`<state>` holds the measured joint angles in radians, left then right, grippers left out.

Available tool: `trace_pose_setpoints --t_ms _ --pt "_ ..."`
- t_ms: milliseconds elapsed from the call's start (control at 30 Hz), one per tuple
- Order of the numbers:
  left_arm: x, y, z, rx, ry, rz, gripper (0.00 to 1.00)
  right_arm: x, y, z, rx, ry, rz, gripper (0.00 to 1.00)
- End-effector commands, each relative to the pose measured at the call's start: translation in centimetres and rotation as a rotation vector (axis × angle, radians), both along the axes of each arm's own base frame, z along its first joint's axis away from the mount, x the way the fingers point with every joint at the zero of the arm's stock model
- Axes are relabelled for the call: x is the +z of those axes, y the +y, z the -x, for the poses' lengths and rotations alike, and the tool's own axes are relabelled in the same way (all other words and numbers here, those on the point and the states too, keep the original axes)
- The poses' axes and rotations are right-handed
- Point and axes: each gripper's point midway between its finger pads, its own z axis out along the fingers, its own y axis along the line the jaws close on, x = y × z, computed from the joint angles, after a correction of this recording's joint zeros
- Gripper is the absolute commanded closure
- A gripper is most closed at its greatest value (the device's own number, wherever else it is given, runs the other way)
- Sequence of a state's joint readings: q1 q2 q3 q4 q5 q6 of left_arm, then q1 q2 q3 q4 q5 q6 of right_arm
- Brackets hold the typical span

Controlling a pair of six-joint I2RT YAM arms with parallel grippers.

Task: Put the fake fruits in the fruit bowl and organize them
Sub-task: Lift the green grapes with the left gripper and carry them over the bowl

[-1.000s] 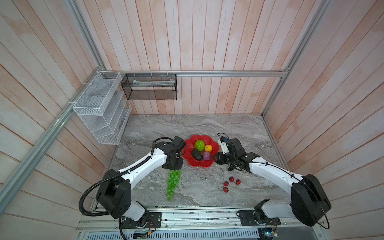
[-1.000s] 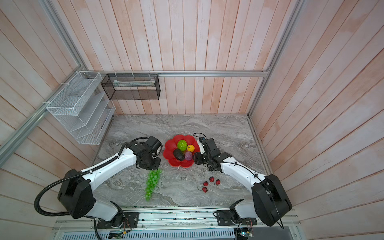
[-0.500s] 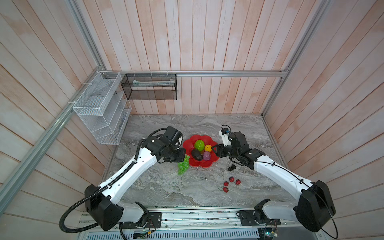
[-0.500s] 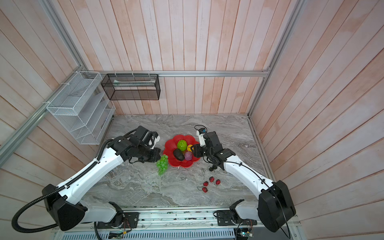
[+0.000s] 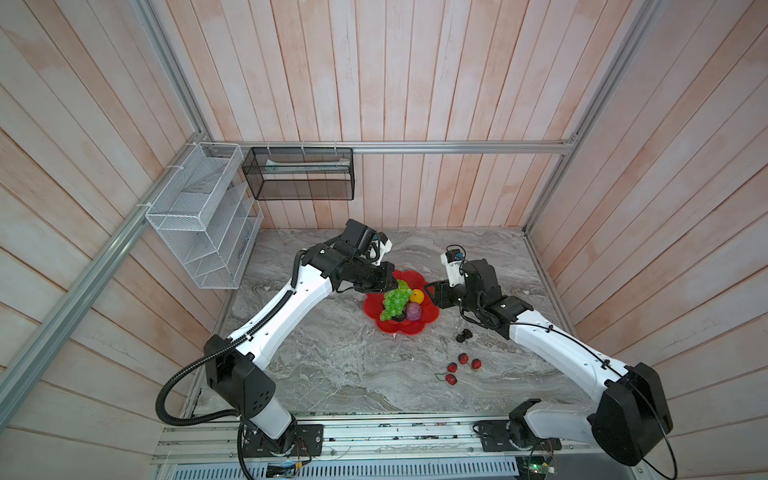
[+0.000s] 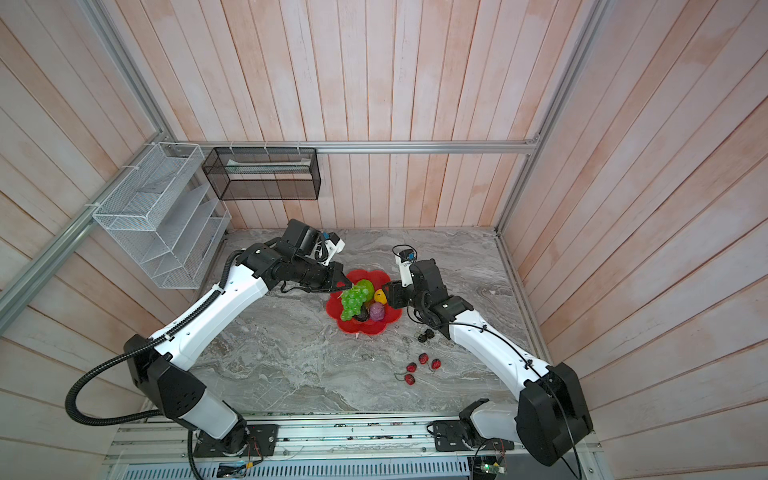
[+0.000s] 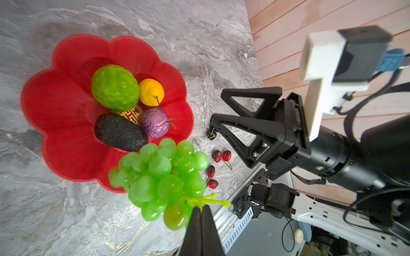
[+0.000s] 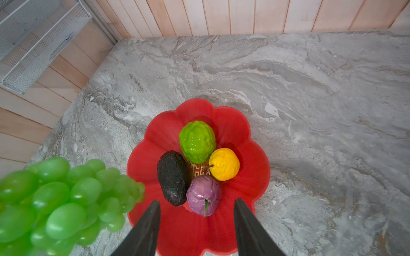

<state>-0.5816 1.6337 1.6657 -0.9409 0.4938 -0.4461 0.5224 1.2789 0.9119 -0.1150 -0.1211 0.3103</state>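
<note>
- The left gripper [image 7: 200, 208] is clamped together on the yellow-green stem of the green grape bunch [image 7: 159, 175], which is held raised and is seen over the left part of the fruit bowl [image 5: 415, 329] in both top views.
- The bumpy lime-green fruit [image 7: 115, 87], small yellow fruit [image 7: 151, 92], dark avocado [image 7: 119, 131] and purple round fruit [image 7: 154, 122] are grouped inside the bowl around its gold emblem [image 7: 133, 114].
- The right gripper [image 8: 197, 201] is held with its jaws apart and empty, at the bowl's right rim, near the purple fruit.
- The red berries [image 5: 464, 358] and the black berries [image 5: 463, 335] are left on the marble tabletop [image 5: 332, 365], outside the bowl.
</note>
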Motion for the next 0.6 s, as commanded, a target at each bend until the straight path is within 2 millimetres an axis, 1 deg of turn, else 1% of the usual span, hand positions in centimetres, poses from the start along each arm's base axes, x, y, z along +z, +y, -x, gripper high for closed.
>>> trace_pose_setpoints --t_ms 0,67,233,300,400,500,567 --pt "1.9 -1.9 0.0 -0.060 -0.009 0.112 1.00 0.7 -1.0 -0.5 -0.033 -0.044 -0.005 0.46" --pt "1.9 -2.4 0.0 -0.076 0.008 0.136 1.00 0.4 -1.2 -0.6 -0.035 -0.037 -0.005 0.46" --pt "1.5 -3.1 0.1 -0.094 0.038 0.169 1.00 0.7 -1.6 -1.0 -0.039 -0.054 0.018 0.46" --pt "1.0 -3.2 0.3 -0.097 0.052 0.174 1.00 1.0 -1.8 -1.3 -0.041 -0.067 0.039 0.46" --pt "-0.6 -2.9 0.6 -0.090 0.079 0.158 1.00 1.6 -1.9 -1.7 -0.036 -0.084 0.062 0.46" --pt "-1.6 -2.6 0.9 -0.083 0.098 0.157 1.00 1.9 -1.9 -1.8 -0.031 -0.093 0.064 0.45" --pt "-2.1 -2.3 1.0 -0.077 0.104 0.156 1.00 1.7 -1.7 -1.8 -0.026 -0.087 0.061 0.45"
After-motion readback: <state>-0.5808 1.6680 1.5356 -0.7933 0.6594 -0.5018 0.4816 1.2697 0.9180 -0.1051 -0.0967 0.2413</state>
